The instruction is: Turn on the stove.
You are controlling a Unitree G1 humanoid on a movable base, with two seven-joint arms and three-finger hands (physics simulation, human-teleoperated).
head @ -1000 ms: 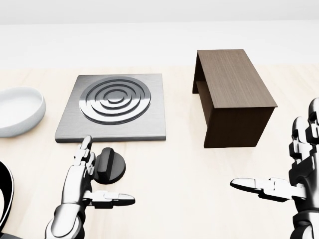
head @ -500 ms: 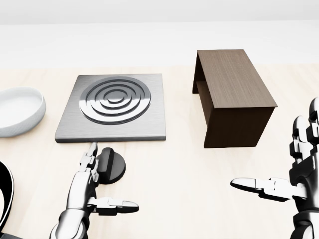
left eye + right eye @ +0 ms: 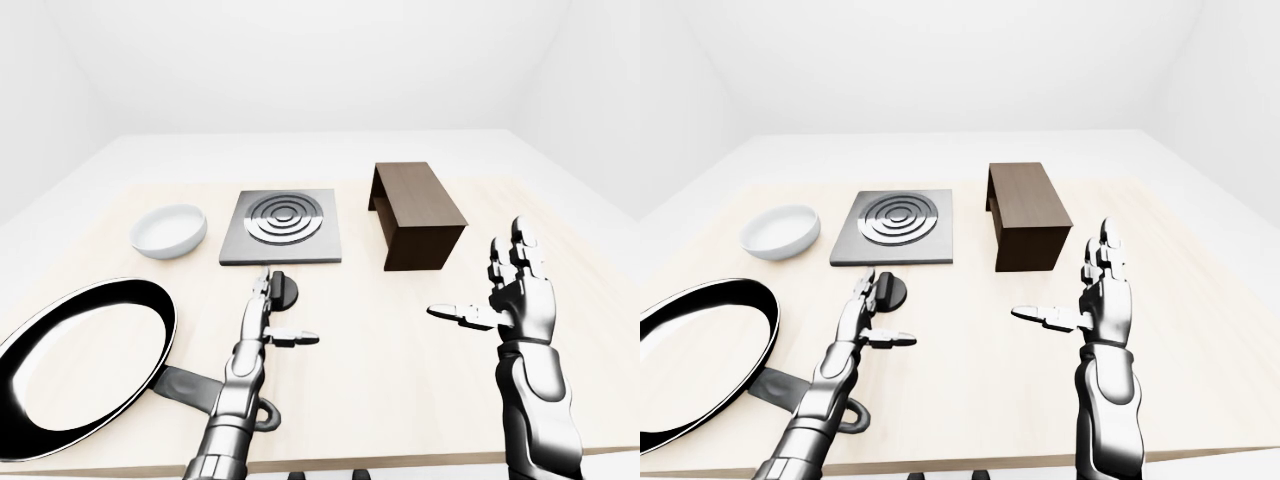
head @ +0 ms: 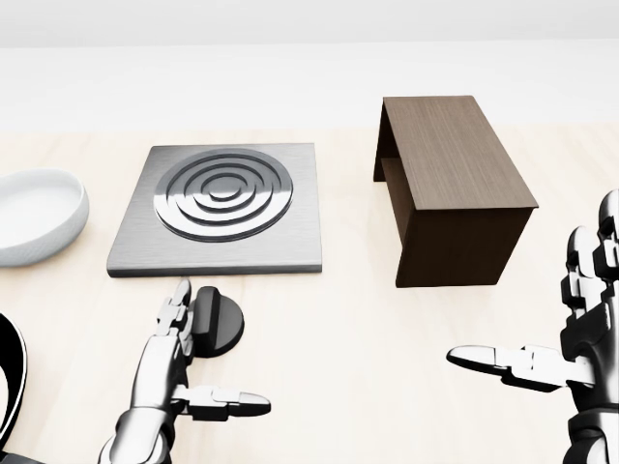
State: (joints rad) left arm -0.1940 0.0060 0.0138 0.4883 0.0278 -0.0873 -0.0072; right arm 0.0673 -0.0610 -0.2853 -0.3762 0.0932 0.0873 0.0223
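Since the earlier frames the left hand (image 4: 164, 372) has slid back toward the bottom of the head view: fingertips that were up near the stove's lower edge 1 s ago now sit alongside the knob (image 4: 215, 321); the thumb has also dropped lower. Right hand (image 4: 571, 338), stove, box, bowl unchanged; camera steady.

Left fingers (image 4: 179, 307) are spread, not gripping: two long ones point up the head view along the knob's left side, very close to it; can't tell if they touch. Thumb sticks out sideways to the right, below the knob, apart from it. Nothing held.

Right fingers (image 3: 1102, 262) are also spread wide, palm facing left, thumb pointing left over bare table (image 3: 380, 340); empty, touching nothing.

Knob: black round dial w/ raised bar, just right of the left fingertips, below the stove. Stove (image 4: 224, 206): grey square plate w/ concentric rings, just beyond the knob, above the left fingers. Brown box (image 4: 453, 188) up and left of the right fingers, right of the stove. White bowl (image 3: 170, 229) left of the stove, well apart from the left fingers. Black pan (image 3: 75, 365) lies left of the left arm, handle running under the forearm in the left-eye view. Nothing stands between left fingers and knob.
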